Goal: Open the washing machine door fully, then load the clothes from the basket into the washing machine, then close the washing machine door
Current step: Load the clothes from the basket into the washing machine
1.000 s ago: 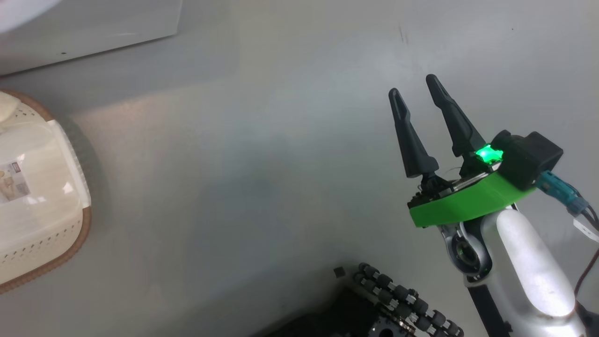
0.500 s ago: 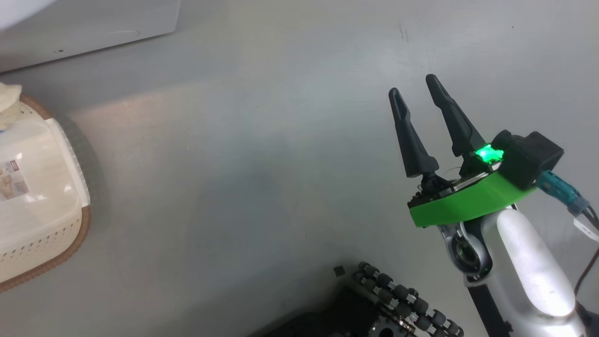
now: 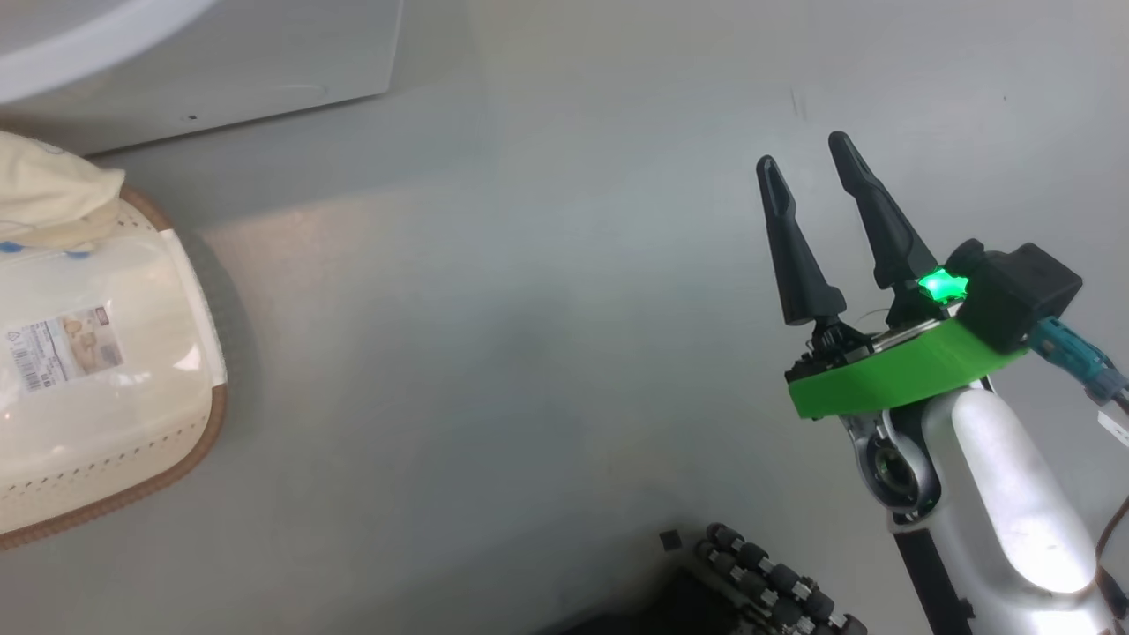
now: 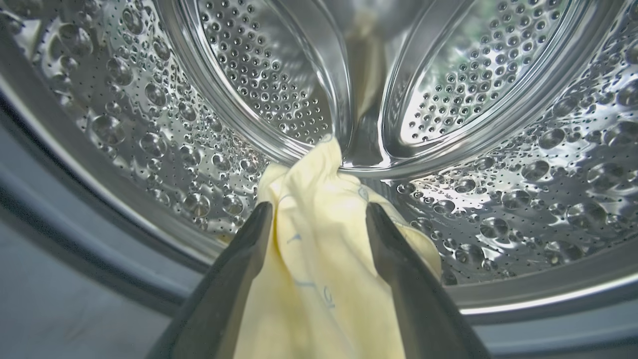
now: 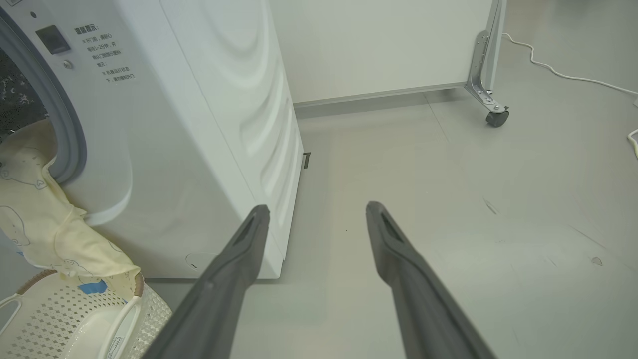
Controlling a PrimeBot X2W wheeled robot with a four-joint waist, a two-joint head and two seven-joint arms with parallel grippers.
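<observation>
This looks like a lab or test room. The washer (image 5: 199, 124) stands free on a plain grey floor (image 5: 448, 209), beside a white panel (image 5: 374, 45) on a caster (image 5: 497, 118), with a loose cable (image 5: 563, 75) trailing.

Clothes (image 5: 45, 219) drape over the lower mouth of the washing machine (image 5: 199, 124).
</observation>
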